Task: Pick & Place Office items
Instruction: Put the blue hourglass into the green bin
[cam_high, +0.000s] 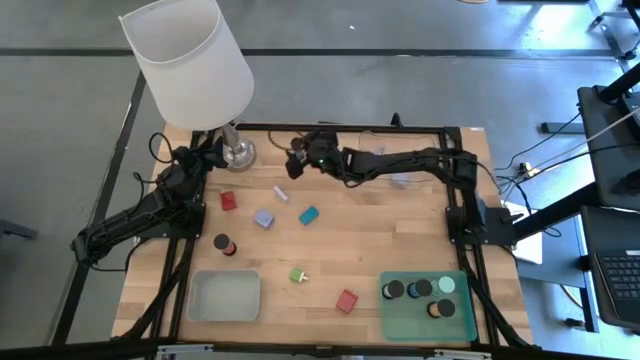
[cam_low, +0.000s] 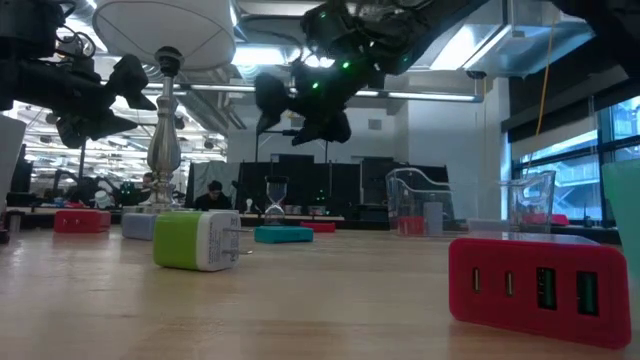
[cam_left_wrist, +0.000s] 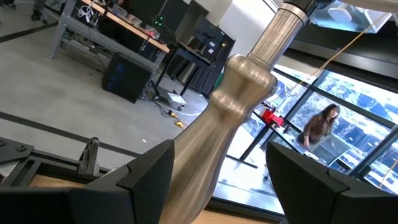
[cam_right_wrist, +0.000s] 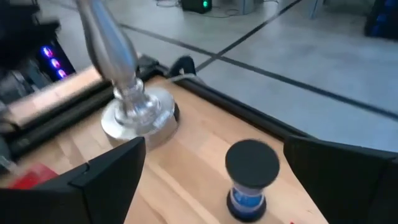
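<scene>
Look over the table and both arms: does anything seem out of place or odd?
The left end effector straddles the lamp's metal stem, with its fingers open on either side. That looks odd because the lamp is not one of the small office items to sort. Nothing else looks spilled or damaged.

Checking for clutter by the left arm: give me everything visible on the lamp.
The lamp stands upright at the table's far left corner: a large white, slightly translucent drum shade over a turned silvery metal stem on a round, shiny base. The base rests on the wood. The left end effector is open with its fingers on either side of the stem; contact cannot be confirmed. A small hourglass stands near the base, apart from it.
</scene>
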